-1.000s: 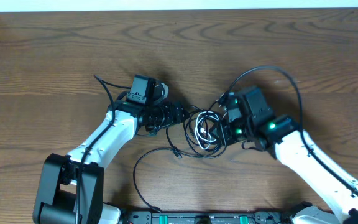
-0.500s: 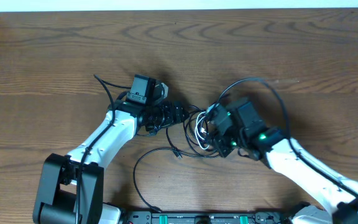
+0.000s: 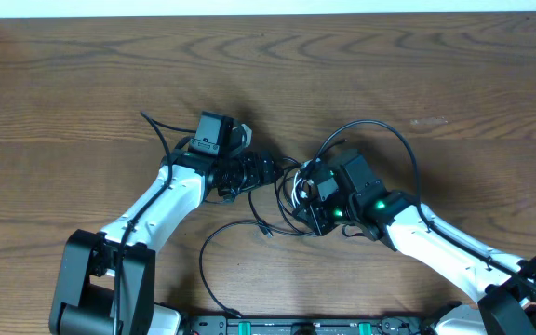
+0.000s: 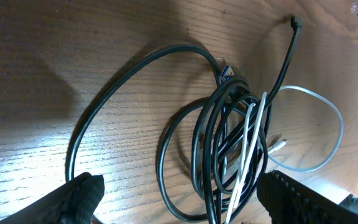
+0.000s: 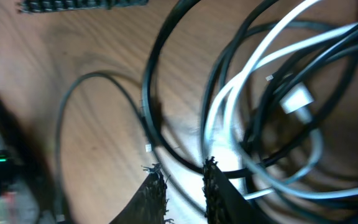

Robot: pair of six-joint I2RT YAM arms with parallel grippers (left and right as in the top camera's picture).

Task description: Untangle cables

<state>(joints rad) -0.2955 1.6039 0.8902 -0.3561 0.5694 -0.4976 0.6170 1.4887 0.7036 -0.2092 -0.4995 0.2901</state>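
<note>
Though under cables (image 3: 298,195), dark woodgrain table (image 3: 82,84).

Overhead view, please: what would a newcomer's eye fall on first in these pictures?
The knot of black cables at the middle of the table, one white strand threaded through it. Both arms meet there: the left gripper open beside it on the left, the right gripper down over its right side.

You have the overhead camera looking straight down on the table (image 3: 63,74); both wrist cameras sit close over the same cables (image 4: 229,143).
</note>
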